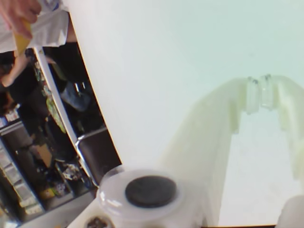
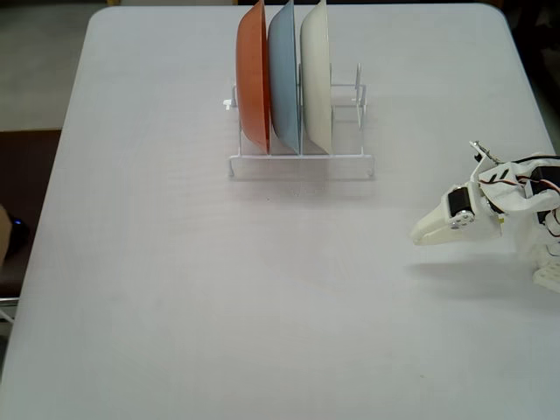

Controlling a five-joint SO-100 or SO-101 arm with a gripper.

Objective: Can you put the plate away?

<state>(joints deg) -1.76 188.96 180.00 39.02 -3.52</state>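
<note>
The plate does not show on the table in the fixed view. At the top left corner of the wrist view, off the table, a person's hand [image 1: 19, 12] holds something yellow [image 1: 21, 42]; I cannot tell if it is the plate. My white gripper [image 2: 419, 235] hovers low over the table's right side, pointing left, well to the right of and nearer than the rack. In the wrist view the gripper [image 1: 259, 84] has its clear fingertips pressed together with nothing between them.
A white wire dish rack [image 2: 302, 158] stands at the back middle of the table [image 2: 219, 289]. It holds an orange plate [image 2: 253, 74], a blue-grey plate [image 2: 283, 74] and a cream plate [image 2: 317, 74] on edge, with open slots to their right. Room clutter lies beyond the table edge [image 1: 90, 102].
</note>
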